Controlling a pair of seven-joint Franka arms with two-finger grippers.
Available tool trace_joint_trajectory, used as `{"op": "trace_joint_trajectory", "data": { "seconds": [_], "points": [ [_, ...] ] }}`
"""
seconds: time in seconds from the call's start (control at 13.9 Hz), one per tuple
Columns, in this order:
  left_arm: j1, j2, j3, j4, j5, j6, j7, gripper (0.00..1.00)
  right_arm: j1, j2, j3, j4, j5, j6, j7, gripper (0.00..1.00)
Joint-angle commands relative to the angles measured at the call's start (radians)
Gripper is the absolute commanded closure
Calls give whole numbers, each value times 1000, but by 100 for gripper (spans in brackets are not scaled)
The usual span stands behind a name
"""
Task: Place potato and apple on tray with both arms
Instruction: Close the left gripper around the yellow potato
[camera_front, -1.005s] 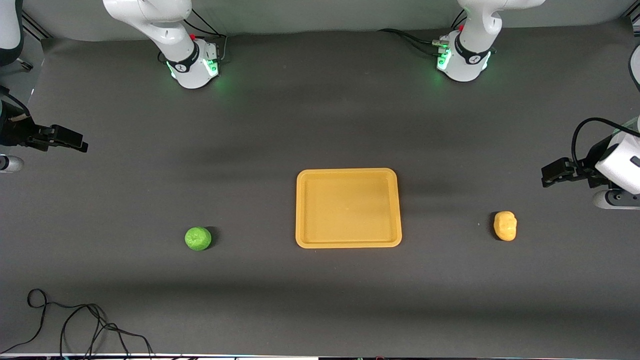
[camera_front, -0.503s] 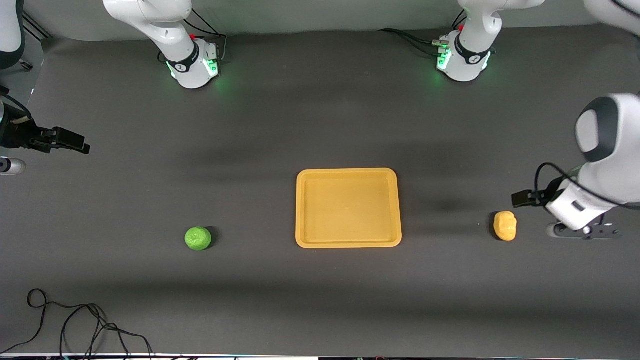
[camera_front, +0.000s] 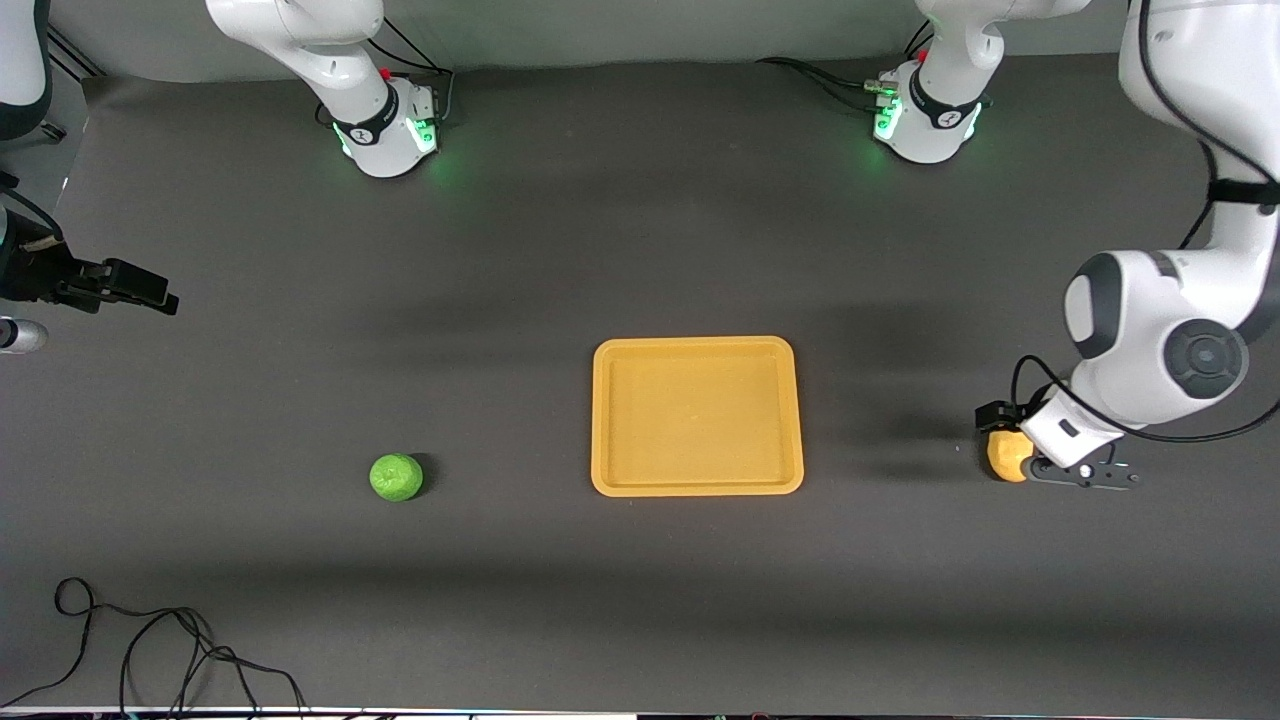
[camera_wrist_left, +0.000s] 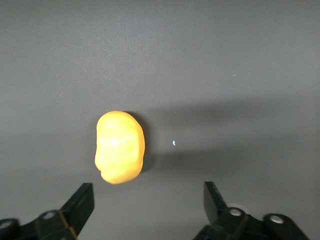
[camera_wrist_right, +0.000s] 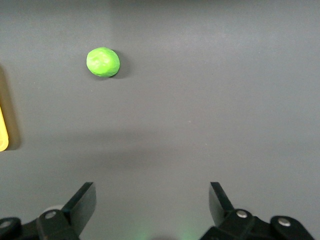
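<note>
The orange-yellow tray (camera_front: 697, 415) lies mid-table. The green apple (camera_front: 396, 477) sits on the table toward the right arm's end, apart from the tray. The yellow potato (camera_front: 1003, 457) sits toward the left arm's end, partly covered by my left gripper (camera_front: 1012, 440), which is still well above it. In the left wrist view the potato (camera_wrist_left: 120, 147) lies just ahead of the open, empty left gripper (camera_wrist_left: 148, 200), closer to one finger (camera_wrist_left: 82, 200). My right gripper (camera_front: 160, 292) hangs open and empty at the right arm's end of the table. The right wrist view shows the apple (camera_wrist_right: 103, 62) well ahead of it (camera_wrist_right: 152, 200).
A loose black cable (camera_front: 150, 650) lies at the table's near corner on the right arm's end. The tray's rim (camera_wrist_right: 2, 135) shows at the edge of the right wrist view. The arm bases (camera_front: 390, 130) stand at the table's back edge.
My left arm has swung in from the table's end and come down over the potato, now partly covering it. The right gripper has barely moved. Apple, potato and tray stay put.
</note>
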Motion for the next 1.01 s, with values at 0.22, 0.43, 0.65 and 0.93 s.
{"op": "trace_joint_trajectory", "data": {
  "seconds": [0.22, 0.43, 0.65, 0.93],
  "points": [
    [72, -22, 4, -111, 13, 187, 157, 0, -6, -5, 4, 18, 15, 1, -12, 0],
    [77, 9, 5, -91, 14, 203, 160, 0, -4, -10, 6, 41, 15, -12, -17, 0],
    [82, 21, 2, -98, 13, 245, 177, 1, -4, -13, 9, 40, 13, -19, -15, 0],
    [75, 75, -1, -98, 2, 348, 177, 2, -4, -12, 9, 37, 13, -25, -12, 0]
  ]
}}
